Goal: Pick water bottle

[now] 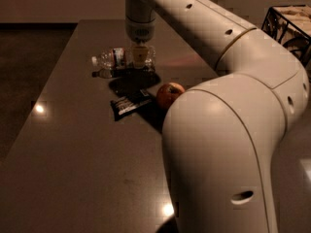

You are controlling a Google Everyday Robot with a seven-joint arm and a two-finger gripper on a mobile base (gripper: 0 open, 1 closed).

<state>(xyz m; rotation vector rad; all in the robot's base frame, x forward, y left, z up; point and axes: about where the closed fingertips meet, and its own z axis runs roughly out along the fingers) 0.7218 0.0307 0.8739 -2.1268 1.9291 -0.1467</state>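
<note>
The water bottle [112, 58] is clear and ribbed, with a white cap pointing left and a red-and-white label. It lies level, just above the dark table [73, 169], with its shadow beneath it. My gripper [140, 58] hangs straight down from the arm at the far middle of the table and is shut on the bottle's right part, whose end shows past the fingers.
An orange-red apple [169, 94] sits just in front of the gripper, with a dark foil snack bar wrapper [130, 104] to its left. A wire basket [286, 23] stands at the far right. My arm's large white elbow fills the right foreground.
</note>
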